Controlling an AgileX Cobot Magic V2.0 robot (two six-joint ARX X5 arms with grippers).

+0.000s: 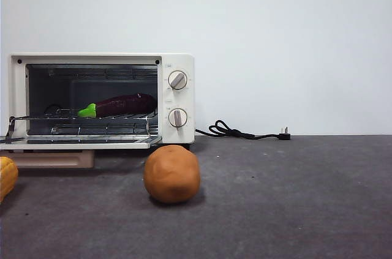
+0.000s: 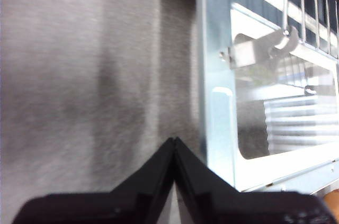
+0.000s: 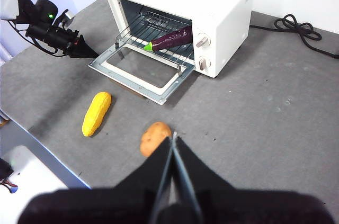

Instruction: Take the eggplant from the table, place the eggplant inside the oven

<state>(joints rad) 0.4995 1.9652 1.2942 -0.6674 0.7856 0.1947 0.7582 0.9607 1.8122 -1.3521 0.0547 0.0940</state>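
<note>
The dark purple eggplant (image 1: 119,105) with its green stem cap lies on the wire rack inside the cream-white oven (image 1: 177,63), whose door (image 1: 79,143) hangs open and flat. From above, the eggplant (image 3: 170,39) shows on the rack of the oven (image 3: 212,7). My left gripper (image 2: 174,144) is shut and empty, hovering over the grey table (image 2: 79,75) just beside the open door's edge (image 2: 217,102); it also appears as a dark arm tip (image 3: 79,49) left of the door. My right gripper (image 3: 174,140) is shut, high above the table (image 3: 275,107).
An orange-brown ball (image 1: 172,174) stands in front of the oven; it shows too as the ball (image 3: 154,137) under my right gripper. A yellow ribbed item (image 3: 96,113) lies left of it. A black power cord (image 1: 242,132) trails right of the oven.
</note>
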